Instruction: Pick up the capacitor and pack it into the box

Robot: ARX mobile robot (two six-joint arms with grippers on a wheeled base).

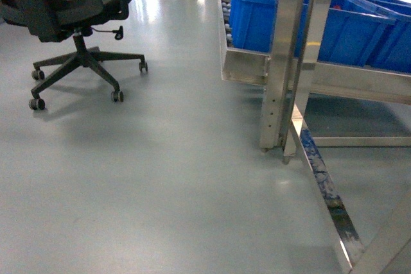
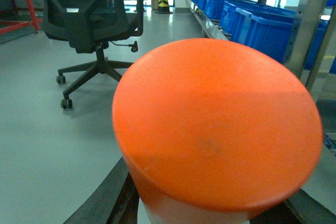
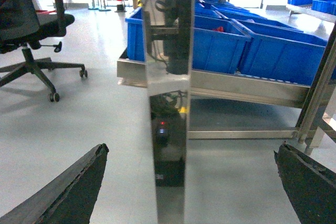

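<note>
The pink box shows in no view.

Head view: grey floor point(image 1: 160, 178), a black office chair point(image 1: 70, 11) at 10 o'clock, a steel rack point(image 1: 289, 62) at 2 o'clock carrying blue bins point(image 1: 270, 17). No arm appears there.

Left wrist view: the left tool point(image 2: 210, 213) sits at 6 o'clock, its dark fingers point(image 2: 105, 203) flanking the capacitor, an orange-topped round object point(image 2: 215, 124) that fills the frame. It is held.

Right wrist view: the right tool point(image 3: 189, 192) stands wide apart, with dark fingertips point(image 3: 68, 192) at 7 and 5 o'clock. A polished steel upright point(image 3: 169, 103) rises between them, untouched.
</note>
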